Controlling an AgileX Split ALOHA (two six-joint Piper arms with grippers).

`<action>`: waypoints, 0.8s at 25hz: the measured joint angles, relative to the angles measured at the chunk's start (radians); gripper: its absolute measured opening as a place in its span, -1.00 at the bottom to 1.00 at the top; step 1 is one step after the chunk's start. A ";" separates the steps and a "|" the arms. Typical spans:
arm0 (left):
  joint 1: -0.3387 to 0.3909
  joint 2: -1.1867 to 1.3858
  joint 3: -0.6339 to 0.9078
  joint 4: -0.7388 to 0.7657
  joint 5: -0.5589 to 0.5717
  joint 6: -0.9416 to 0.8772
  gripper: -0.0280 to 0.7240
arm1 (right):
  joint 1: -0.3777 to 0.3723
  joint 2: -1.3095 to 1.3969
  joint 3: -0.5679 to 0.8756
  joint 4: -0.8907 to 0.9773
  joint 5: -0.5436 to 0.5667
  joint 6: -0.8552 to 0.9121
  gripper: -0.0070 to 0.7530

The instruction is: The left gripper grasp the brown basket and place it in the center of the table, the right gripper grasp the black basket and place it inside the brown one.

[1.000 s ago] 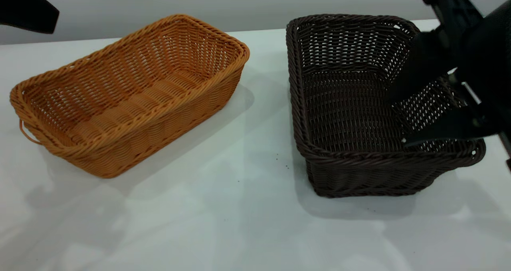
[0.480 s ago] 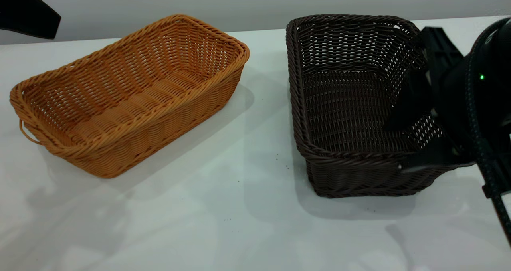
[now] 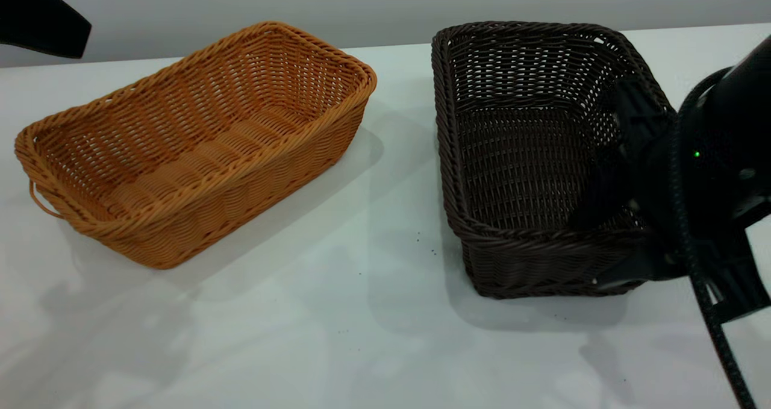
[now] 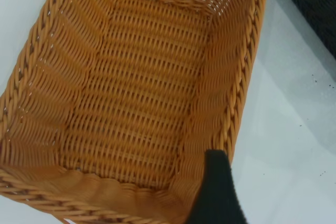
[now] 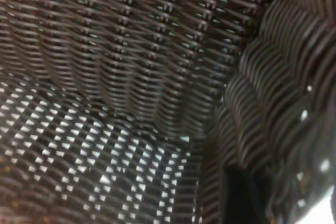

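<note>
**Right pincer straddles the black basket's wall**

The right pincer (image 3: pixel 608 234) is down at the right side of the black basket (image 3: pixel 524 156), one finger inside against the wall, the other outside near the base; its fingers are spread across the wall and not visibly clamped. The black basket sits on the white bench (image 3: pixel 373 312) at the right. The brown basket (image 3: pixel 193 144) rests at the left, well apart from the black one. The left pincer (image 4: pixel 216 192) hangs above the brown basket's rim; whether it is released or clenched I cannot tell.
</note>
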 joint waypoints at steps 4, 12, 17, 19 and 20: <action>0.000 0.000 0.000 0.001 0.000 0.000 0.35 | 0.027 0.045 -0.034 0.000 0.002 -0.005 -0.03; 0.000 0.000 0.000 0.001 0.011 0.000 0.35 | 0.030 0.126 -0.065 -0.001 -0.004 -0.007 -0.03; 0.000 0.000 0.000 0.001 0.013 0.000 0.35 | 0.030 0.160 -0.069 -0.001 -0.038 -0.007 -0.03; 0.000 0.000 0.000 0.001 0.013 0.000 0.35 | 0.030 0.179 -0.069 -0.001 -0.047 -0.007 -0.03; 0.000 0.000 0.000 0.001 0.013 0.000 0.35 | 0.030 0.190 -0.069 0.000 -0.057 -0.007 -0.03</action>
